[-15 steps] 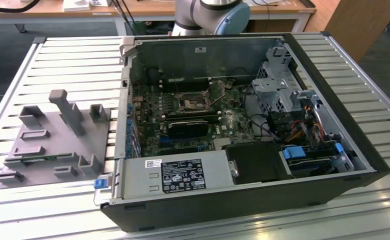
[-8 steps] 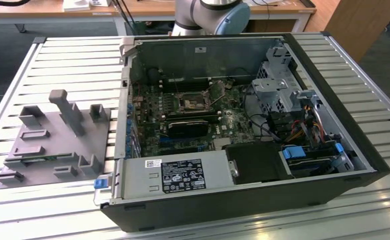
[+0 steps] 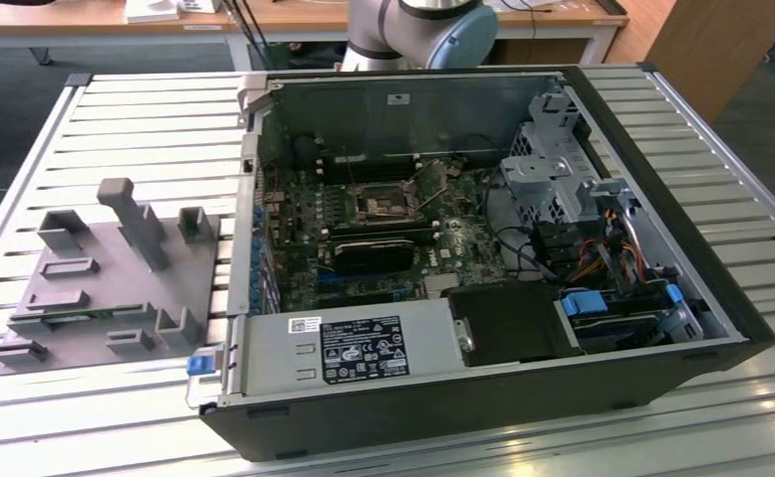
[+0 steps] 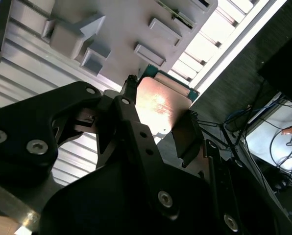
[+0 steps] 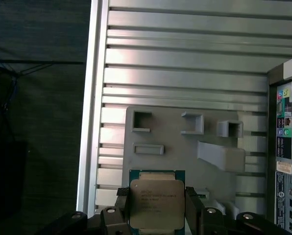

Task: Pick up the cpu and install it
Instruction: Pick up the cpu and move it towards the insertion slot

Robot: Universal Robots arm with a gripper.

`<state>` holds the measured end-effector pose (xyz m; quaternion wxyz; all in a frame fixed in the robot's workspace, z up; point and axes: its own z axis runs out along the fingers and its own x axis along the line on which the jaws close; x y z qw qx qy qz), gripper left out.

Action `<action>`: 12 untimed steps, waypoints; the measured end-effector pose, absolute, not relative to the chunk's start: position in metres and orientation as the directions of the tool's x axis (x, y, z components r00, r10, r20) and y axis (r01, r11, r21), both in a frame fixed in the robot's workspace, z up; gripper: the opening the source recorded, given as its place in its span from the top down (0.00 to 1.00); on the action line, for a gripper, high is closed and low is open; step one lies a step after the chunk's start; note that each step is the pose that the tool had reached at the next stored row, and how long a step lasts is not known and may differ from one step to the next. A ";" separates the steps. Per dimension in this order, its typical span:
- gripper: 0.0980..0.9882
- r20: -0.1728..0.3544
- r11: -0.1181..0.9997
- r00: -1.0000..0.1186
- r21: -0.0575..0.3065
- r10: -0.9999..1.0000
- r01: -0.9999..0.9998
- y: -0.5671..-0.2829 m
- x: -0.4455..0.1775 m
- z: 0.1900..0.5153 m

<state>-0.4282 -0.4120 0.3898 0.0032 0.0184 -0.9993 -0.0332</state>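
Had the cpu (image 5: 157,201) clamped by its edges in the gripper (image 5: 157,209), silver plate and thin green rim showing in both wrist views. Was hanging lifted over the grey fixture tray (image 5: 185,147) on the slatted table (image 3: 122,129). Looked well apart from the motherboard socket (image 3: 381,199) inside the open computer case (image 3: 705,298), over on the exterior view's right of that tray.

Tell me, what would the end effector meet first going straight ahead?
Probably the grey fixture tray, seen just beyond the cpu that the end effector holds; depth is unclear.
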 end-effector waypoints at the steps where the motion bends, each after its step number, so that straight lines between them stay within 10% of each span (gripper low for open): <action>1: 0.50 0.005 0.997 -0.999 0.066 -0.037 -0.037 -0.412 -0.426 0.390; 12: 0.50 0.005 0.997 -0.999 0.067 -0.037 -0.037 -0.412 -0.402 0.390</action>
